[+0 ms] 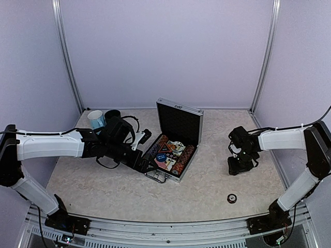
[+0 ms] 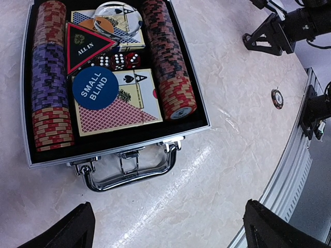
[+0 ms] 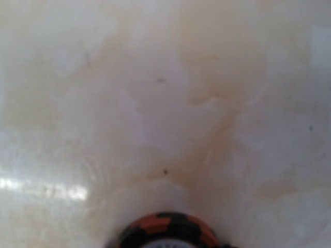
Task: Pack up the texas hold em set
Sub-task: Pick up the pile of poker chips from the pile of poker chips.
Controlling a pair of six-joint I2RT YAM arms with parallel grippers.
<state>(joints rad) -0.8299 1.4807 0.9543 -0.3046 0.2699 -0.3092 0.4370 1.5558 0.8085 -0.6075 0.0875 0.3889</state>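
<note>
Top external first: find the open case (image 1: 176, 135) just right of the left gripper (image 1: 141, 159), spread wide. Cannot tell whether the right gripper (image 1: 239, 166) grips; set it low over the striped chip (image 3: 165, 231) close beneath, pinch its rim squarely, carry left to the case.

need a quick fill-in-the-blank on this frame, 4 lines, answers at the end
1. The blue round button in the aluminium case reads SMALL ____.
2. The triangle marker reads ALL ____.
3. The dice in the case are ____ in colour.
4. One loose chip lies on the ____, outside the case.
Missing words: BLIND; IN; red; table.
</note>
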